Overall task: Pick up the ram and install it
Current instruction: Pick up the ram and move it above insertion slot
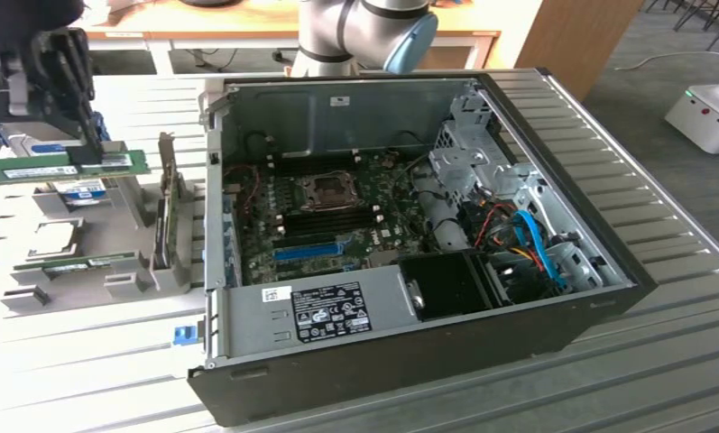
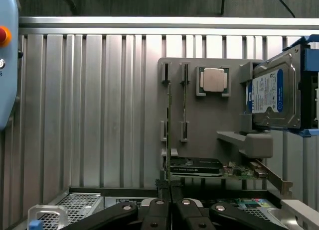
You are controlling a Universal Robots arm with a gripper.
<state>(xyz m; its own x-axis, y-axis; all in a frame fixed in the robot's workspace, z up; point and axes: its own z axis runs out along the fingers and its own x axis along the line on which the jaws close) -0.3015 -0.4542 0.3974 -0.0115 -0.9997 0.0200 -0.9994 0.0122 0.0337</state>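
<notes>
Ram point(image 1: 34, 168) point(image 2: 169, 130): green stick held level and lengthwise, up off the grey holder point(image 1: 118, 287) point(image 2: 209, 120), well to the exterior view's left of the open case; edge-on in the wrist view, running straight out from the fingertips.
Tool point(image 1: 92, 155) point(image 2: 170, 205): closed down almost fully, its 2 fingers pinching the ram across its flat faces.
Second stick point(image 1: 80, 263) point(image 2: 185, 100): the other of the 2 alike, seated on edge in a slot of the holder, below the held one.
Processor point(image 1: 44, 236) point(image 2: 215, 80): square chip lying flat in a recess of the holder, beside the stick slots.
Hard drive point(image 1: 82, 189) point(image 2: 269, 93): silver with a blue label, standing on edge at the holder's far side, behind the held ram in the exterior view.
Graphics card point(image 1: 167, 212) point(image 2: 199, 168): upright on the holder's edge nearest the case.
Computer case point(image 1: 552, 325): black, side panel off, motherboard point(image 1: 335, 216) exposed.
Tabletop point(image 1: 82, 361) point(image 2: 99, 115): ribbed metal, carrying holder and case.
</notes>
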